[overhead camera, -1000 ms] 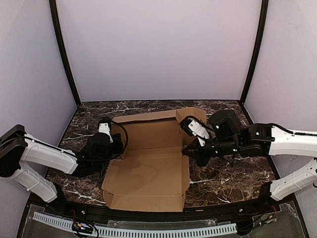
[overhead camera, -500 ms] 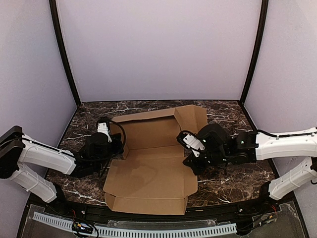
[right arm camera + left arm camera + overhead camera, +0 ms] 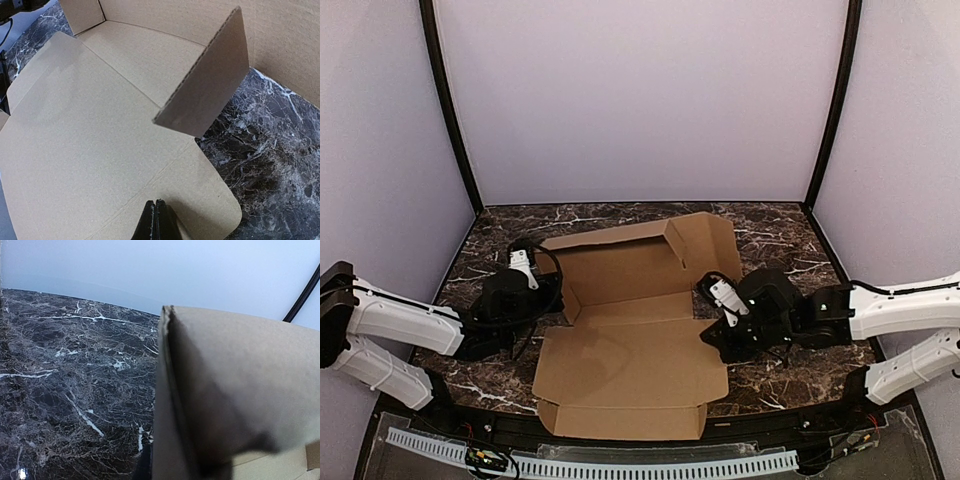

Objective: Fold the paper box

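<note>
Pale lilac walls (image 3: 640,100) enclose a dark table (image 3: 775,382) (white-veined, perhaps marble), with black corner posts (image 3: 447,100).

The paper box (image 3: 625,345) (plain brown, unprinted) lies opened out mid-tabletop, its far panel and side flaps raised.

Both arms are built alike. The left arm (image 3: 405,322) and the right arm (image 3: 910,305) have long, rounded, glossy white shell links joined by chunky black joint housings. Toward the wrist each arm turns wholly black and boxy, with a small white block on top, one on the left (image 3: 523,268) and one on the right (image 3: 725,297). A thin black cable (image 3: 557,270) arcs in a loop over the left wrist. The left end effector (image 3: 544,305) is matt black. The right end effector (image 3: 156,205) shows two slim, tapering black fingers (image 3: 148,225) with greyish scuffs near the tips.
</note>
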Controlling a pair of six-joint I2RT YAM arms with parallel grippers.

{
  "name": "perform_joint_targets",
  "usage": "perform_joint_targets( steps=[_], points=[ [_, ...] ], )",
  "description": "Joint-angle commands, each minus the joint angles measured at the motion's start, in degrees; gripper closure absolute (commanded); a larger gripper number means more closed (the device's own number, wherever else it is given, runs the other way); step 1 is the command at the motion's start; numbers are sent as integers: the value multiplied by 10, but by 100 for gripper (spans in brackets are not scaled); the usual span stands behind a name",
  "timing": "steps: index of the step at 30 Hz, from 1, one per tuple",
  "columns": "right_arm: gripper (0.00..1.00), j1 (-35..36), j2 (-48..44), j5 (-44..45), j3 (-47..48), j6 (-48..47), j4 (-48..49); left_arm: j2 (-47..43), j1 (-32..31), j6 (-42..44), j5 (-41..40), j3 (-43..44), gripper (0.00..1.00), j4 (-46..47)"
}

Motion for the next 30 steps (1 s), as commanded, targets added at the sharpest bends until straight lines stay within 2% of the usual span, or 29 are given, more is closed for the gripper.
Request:
perform_joint_targets(
  steps=[1,10,21,30],
  points=[
    [100,4,-14,18,-41,41,-5,-23,10,-72,10,-4,99,32],
    [100,3,-104,20,-119,98,69,-19,20,-120,43,-7,99,41],
    [100,4,-208,-7,-203,104,167,-18,33,-188,105,-10,99,67],
    [100,5,-240,-32,-236,104,234,-21,33,-212,133,-13,99,79]
  ],
)
